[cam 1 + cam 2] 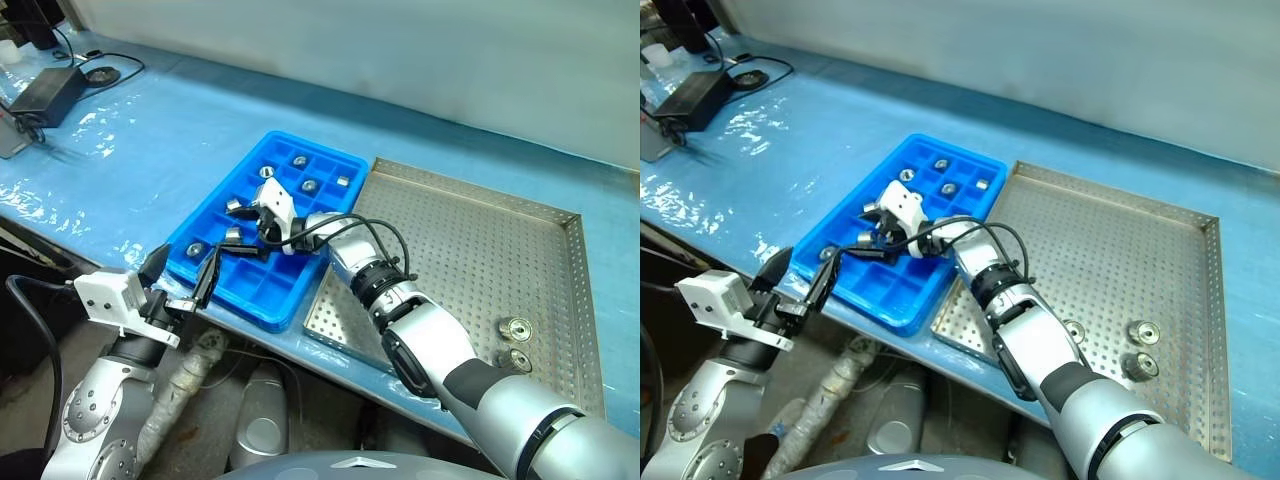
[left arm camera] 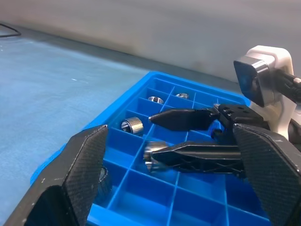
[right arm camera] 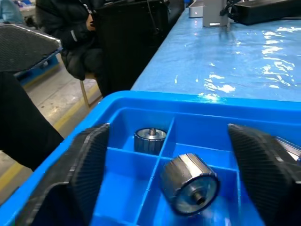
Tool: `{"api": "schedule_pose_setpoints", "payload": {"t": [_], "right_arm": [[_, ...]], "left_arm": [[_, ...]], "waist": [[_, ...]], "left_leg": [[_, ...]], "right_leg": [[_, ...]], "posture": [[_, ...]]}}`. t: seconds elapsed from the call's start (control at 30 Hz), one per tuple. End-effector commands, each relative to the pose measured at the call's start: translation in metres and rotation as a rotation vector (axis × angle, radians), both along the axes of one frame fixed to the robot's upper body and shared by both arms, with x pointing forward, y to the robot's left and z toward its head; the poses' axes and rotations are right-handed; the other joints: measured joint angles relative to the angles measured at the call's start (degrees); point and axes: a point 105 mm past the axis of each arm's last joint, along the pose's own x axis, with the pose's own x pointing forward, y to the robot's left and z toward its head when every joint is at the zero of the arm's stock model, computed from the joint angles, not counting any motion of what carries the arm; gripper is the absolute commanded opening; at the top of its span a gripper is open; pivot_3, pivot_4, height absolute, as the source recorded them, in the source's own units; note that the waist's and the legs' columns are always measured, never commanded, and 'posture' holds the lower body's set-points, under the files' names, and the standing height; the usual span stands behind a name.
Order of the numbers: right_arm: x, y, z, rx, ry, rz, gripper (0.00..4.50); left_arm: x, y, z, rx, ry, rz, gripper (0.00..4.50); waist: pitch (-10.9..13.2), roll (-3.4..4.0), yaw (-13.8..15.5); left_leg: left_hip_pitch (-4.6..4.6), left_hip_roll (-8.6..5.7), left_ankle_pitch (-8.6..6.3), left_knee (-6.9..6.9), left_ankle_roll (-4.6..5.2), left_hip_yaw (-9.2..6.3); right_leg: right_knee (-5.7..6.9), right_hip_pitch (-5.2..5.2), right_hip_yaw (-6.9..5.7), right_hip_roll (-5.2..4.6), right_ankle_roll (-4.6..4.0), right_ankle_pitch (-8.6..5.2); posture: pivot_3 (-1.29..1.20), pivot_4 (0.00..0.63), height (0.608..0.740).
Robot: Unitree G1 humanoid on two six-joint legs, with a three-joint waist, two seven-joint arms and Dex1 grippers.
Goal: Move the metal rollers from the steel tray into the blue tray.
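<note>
Two metal rollers lie near the right rim of the steel tray in our head view; more sit in compartments of the blue tray just beside it. Our right gripper reaches over the blue tray, fingers spread. Left wrist view: our left gripper gapes wide, holding nothing, at the blue tray's near edge. Right wrist view: one roller sits between the parted fingers, ungripped, tilted over a compartment divider.
</note>
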Motion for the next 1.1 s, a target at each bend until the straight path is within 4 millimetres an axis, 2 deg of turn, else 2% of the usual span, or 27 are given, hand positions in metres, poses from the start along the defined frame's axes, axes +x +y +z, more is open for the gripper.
{"api": "schedule_pose_setpoints", "payload": {"t": [0.03, 0.17, 0.23, 0.37, 0.47, 0.53, 0.63, 0.8, 0.97, 1.1], "right_arm": [[-0.014, 0.033, 0.029, 0.095, -0.066, 0.049, 4.31], [0.007, 0.012, 0.039, 0.125, -0.093, -0.064, 4.31], [0.019, -0.006, 0.040, 0.128, -0.108, -0.132, 4.31], [0.044, -0.052, 0.037, 0.103, -0.157, -0.303, 4.31], [0.059, -0.099, 0.037, 0.096, -0.204, -0.469, 4.31], [0.061, -0.127, 0.036, 0.050, -0.270, -0.559, 4.31], [0.057, -0.173, 0.035, 0.044, -0.281, -0.707, 4.31], [0.039, -0.227, 0.025, -0.025, -0.296, -0.898, 4.31], [0.014, -0.264, 0.016, -0.052, -0.270, -1.052, 4.31], [0.004, -0.268, 0.013, -0.062, -0.258, -1.079, 4.31]], "left_arm": [[0.006, -0.010, 0.009, 0.008, -0.045, -0.051, 4.50], [0.024, -0.025, 0.008, 0.008, -0.043, -0.161, 4.50], [0.035, -0.034, 0.008, 0.000, -0.044, -0.235, 4.50], [0.060, -0.055, 0.009, 0.004, -0.043, -0.400, 4.50], [0.079, -0.076, 0.011, 0.006, -0.042, -0.547, 4.50], [0.089, -0.089, 0.010, 0.011, -0.036, -0.628, 4.50], [0.103, -0.109, 0.005, 0.036, -0.015, -0.730, 4.50], [0.116, -0.138, 0.000, 0.052, 0.010, -0.872, 4.50], [0.104, -0.154, -0.016, 0.124, 0.116, -1.139, 4.50], [0.093, -0.150, -0.029, 0.222, 0.183, -1.300, 4.50]], "waist": [[0.00, 0.01, -0.12], [0.01, 0.06, -0.74], [0.01, 0.07, -1.89], [-0.01, 0.06, -5.10], [-0.03, 0.07, -8.13], [-0.04, 0.04, -10.41], [-0.06, 0.02, -14.22], [-0.06, 0.01, -19.50], [-0.06, 0.01, -22.61], [-0.06, 0.01, -25.42]], "left_leg": [[0.01, 0.00, 0.01, 0.00, -0.01, 0.00], [0.12, -0.02, 0.05, 0.04, -0.08, 0.02], [0.15, -0.04, 0.08, 0.10, -0.13, 0.03], [0.19, -0.06, 0.17, 0.31, -0.27, 0.07], [0.23, -0.06, 0.22, 0.66, -0.34, 0.11], [0.22, -0.08, 0.24, 0.96, -0.36, 0.12], [0.25, -0.17, 0.26, 1.07, -0.38, 0.30], [0.39, -0.03, 0.15, 1.07, -0.16, 0.45], [0.60, 0.06, -0.02, 1.09, 0.12, 0.54], [0.75, 0.04, -0.17, 1.36, 0.34, 0.74]], "right_leg": [[0.02, -0.01, 0.00, 0.00, -0.01, 0.01], [0.26, -0.07, 0.08, 0.01, -0.03, 0.02], [0.48, -0.13, 0.13, 0.01, -0.04, 0.02], [0.81, -0.15, 0.18, -0.01, -0.10, 0.07], [0.86, 0.04, 0.19, -0.05, -0.08, 0.20], [0.88, 0.09, 0.33, -0.05, -0.03, 0.29], [0.79, 0.07, 0.56, -0.02, 0.04, 0.39], [0.71, 0.05, 0.82, 0.32, 0.09, 0.42], [0.67, 0.06, 1.31, 0.61, 0.00, 0.38], [0.68, 0.10, 1.54, 0.62, 0.04, 0.45]], "posture": [[0.51, 0.150, 0.740], [0.36, 0.150, 0.740], [0.27, 0.150, 0.740], [0.06, 0.150, 0.740], [-0.09, 0.150, 0.740], [-0.21, 0.150, 0.740], [-0.36, 0.150, 0.740], [-0.51, 0.150, 0.740], [-0.64, 0.150, 0.740], [-0.69, 0.150, 0.740]]}}
